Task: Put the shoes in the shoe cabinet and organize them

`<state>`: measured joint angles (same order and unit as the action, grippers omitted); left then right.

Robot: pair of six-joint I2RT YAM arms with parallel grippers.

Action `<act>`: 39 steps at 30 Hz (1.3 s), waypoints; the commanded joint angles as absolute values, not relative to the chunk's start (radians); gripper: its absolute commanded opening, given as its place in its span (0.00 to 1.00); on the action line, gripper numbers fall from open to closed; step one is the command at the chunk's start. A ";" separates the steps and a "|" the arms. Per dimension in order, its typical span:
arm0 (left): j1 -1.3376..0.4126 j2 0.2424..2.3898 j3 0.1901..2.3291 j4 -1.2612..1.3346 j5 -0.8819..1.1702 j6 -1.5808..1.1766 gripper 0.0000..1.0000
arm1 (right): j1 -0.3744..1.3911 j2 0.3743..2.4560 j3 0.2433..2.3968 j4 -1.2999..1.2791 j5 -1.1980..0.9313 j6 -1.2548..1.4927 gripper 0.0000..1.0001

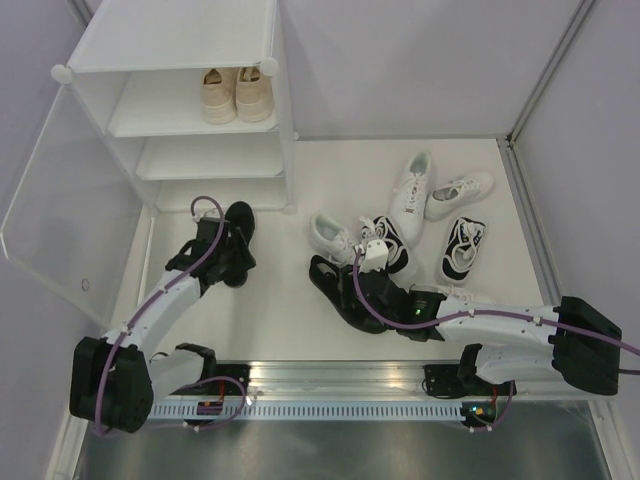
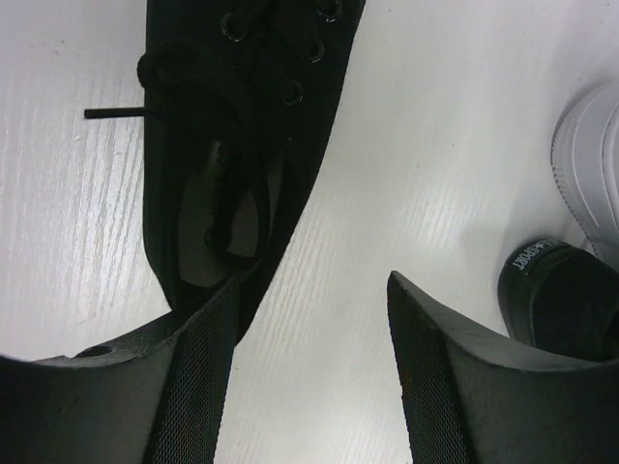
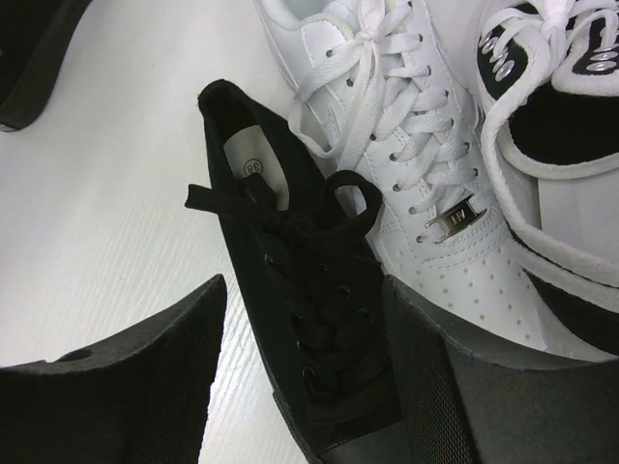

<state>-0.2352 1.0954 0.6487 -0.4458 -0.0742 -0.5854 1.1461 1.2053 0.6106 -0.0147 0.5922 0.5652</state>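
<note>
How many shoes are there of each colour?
Beige shoes: 2
All-black shoes: 2
Black-and-white shoes: 2
White shoes: 3, perhaps one more half hidden by the right arm
Total: 9 clearly seen

Tabletop (image 1: pixel 285 325): white and faintly grained, filling the middle of your top view.
Back wall (image 1: pixel 400 60): plain pale panel, upper centre.
Corner strut (image 1: pixel 546 70): silver metal, slanting at upper right.
Rail (image 1: pixel 340 372): brushed metal along the bottom edge.
</note>
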 commanded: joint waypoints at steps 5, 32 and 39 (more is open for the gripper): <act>-0.284 1.218 0.598 -0.354 -0.144 -0.561 0.63 | 1.149 1.201 0.601 0.008 0.574 0.588 0.70; -0.318 1.091 1.089 -0.817 -0.397 -0.450 0.02 | 1.149 1.203 0.632 -0.041 0.580 0.563 0.70; -0.316 1.069 1.441 -0.951 -0.429 -0.307 0.02 | 1.149 1.186 0.638 -0.060 0.587 0.558 0.70</act>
